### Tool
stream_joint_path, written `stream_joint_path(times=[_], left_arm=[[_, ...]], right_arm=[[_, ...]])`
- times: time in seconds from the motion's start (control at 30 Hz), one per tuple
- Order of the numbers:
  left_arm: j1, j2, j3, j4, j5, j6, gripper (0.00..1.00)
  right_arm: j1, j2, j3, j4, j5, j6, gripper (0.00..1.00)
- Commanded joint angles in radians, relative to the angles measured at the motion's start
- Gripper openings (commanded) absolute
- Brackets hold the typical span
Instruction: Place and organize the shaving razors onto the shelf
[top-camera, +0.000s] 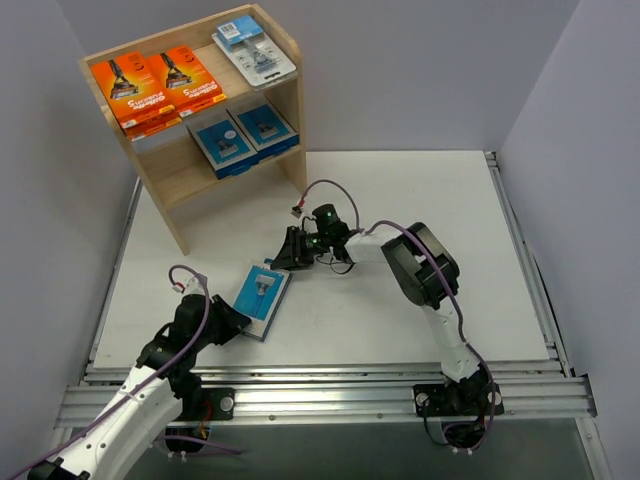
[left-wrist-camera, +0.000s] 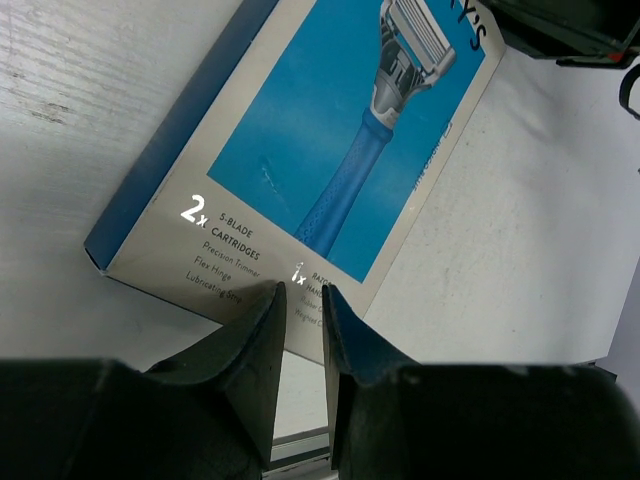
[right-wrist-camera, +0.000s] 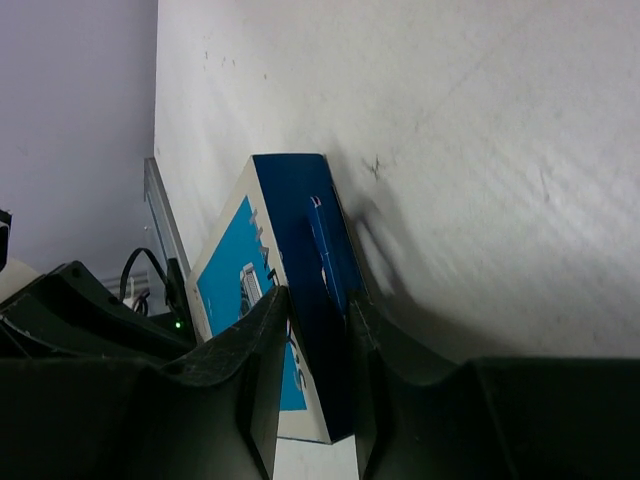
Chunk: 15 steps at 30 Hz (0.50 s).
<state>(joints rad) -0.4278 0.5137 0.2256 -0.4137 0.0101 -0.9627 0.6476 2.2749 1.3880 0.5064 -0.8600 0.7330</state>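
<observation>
Step in hand: pick-up. The right gripper (right-wrist-camera: 318, 295) is clamped across one end of the blue box (top-camera: 262, 300). The left gripper (left-wrist-camera: 300, 290) is nearly closed and empty, with the box just ahead of its tips. Next move, in my judgement: open the right gripper, leaving the box flat on the table.

White table (top-camera: 420, 190) — shelf (top-camera: 162, 190), razor box (top-camera: 263, 300)

1. A white desk (top-camera: 420, 190) is lying flat and is filling the middle of the top view, with faint scuffs (right-wrist-camera: 375, 165) showing on its surface.
2. A set of silver metal rails (top-camera: 330, 400) is running along the desk's near edge.
3. Narrower side rails (top-camera: 520, 250) are lining its left and right edges.
4. Plain grey walls (top-camera: 400, 70) are standing beyond the far edge and at both sides.
</observation>
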Motion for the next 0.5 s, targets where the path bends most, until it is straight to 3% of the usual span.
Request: stream_joint_path(times=[0.0, 0.23, 0.4, 0.47], left_arm=[[-0.009, 0.011, -0.023, 0.003, 0.002, -0.005, 0.30], [-0.029, 0.016, -0.006, 0.018, -0.001, -0.010, 0.30], [-0.043, 0.054, 0.014, 0.035, -0.039, 0.001, 0.30], [-0.057, 0.072, 0.017, 0.039, -0.056, 0.005, 0.28]], right_arm=[[0.001, -0.089, -0.091, 0.013, -0.007, 0.000, 0.13], [-0.009, -0.175, -0.243, 0.125, 0.003, 0.051, 0.09], [-0.016, -0.227, -0.354, 0.262, -0.002, 0.124, 0.10], [-0.016, -0.258, -0.400, 0.293, 0.004, 0.134, 0.14]])
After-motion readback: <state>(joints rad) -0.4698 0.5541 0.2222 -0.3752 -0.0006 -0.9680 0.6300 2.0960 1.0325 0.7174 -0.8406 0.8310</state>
